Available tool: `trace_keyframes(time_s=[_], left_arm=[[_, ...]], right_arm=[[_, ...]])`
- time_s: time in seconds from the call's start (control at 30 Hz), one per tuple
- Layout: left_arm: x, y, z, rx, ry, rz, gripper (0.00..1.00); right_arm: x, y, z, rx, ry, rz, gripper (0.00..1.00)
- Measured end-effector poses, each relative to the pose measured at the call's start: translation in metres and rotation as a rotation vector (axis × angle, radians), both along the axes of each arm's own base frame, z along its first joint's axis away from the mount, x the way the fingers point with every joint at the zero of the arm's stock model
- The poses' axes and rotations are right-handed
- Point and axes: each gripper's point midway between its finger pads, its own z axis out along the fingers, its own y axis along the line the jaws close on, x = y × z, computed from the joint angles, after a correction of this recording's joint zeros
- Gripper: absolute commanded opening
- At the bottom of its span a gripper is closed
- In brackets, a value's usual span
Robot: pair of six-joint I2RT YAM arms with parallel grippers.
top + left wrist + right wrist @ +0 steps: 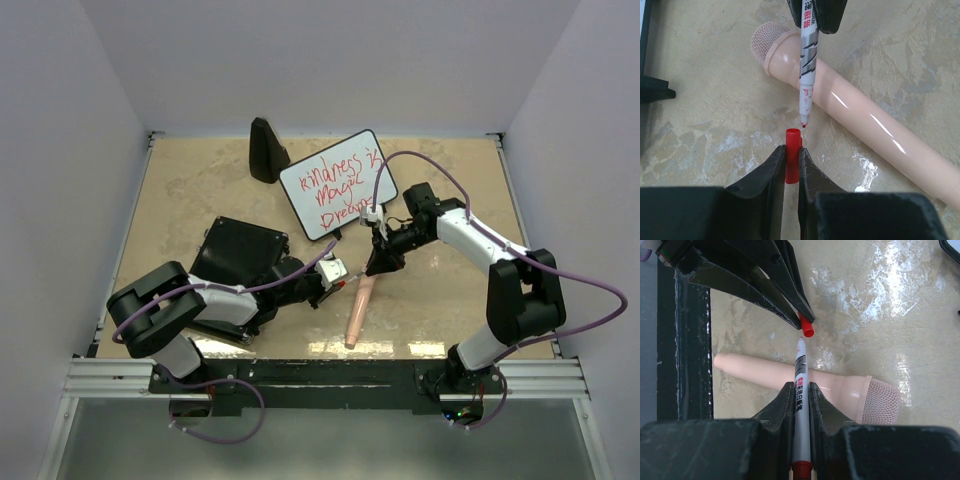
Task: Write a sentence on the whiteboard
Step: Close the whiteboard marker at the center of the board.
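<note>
**Marker and cap held tip to mouth above the bench**

The whiteboard stands tilted at the back middle of the bench. It carries three lines of red handwriting (the top one seems to read "Kindness is").

In front of it, the two arms meet over the middle of the bench. The left jaws stand narrow, pinching a small red cap that sticks up between them with its open end outward. The right jaws are closed on a white marker with black print and a red end. They grip it along the barrel, and its red tip points at the cap. The tip sits just beside the cap's open mouth and is not inside it.

Below both, a peach-coloured toy microphone lies flat on the bench, its mesh head toward the whiteboard.

A flat black case lies to the left, partly under the left arm. A dark cone-shaped object stands just beside the board's left edge.
</note>
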Motion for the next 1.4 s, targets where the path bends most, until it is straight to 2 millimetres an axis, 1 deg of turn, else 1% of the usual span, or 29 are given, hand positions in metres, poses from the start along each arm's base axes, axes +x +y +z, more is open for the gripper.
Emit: trace_keyframes(time_s=[0.63, 1.0, 1.27, 1.4], left_arm=[[-0.006, -0.004, 0.002, -0.019, 0.0, -0.033, 0.0], [-0.006, -0.005, 0.004, -0.029, -0.007, -0.033, 0.0], [-0.007, -0.007, 0.006, -0.04, -0.004, -0.038, 0.0], [-0.008, -0.008, 0.007, -0.045, -0.003, -0.046, 0.0]], right_arm=[[0.002, 0.003, -0.001, -0.002, 0.003, -0.009, 0.0], [0.002, 0.003, -0.003, -0.015, 0.001, -0.008, 0.0], [-0.002, 0.008, -0.01, -0.019, 0.032, 0.012, 0.0], [-0.002, 0.009, -0.011, -0.017, 0.038, 0.016, 0.0]])
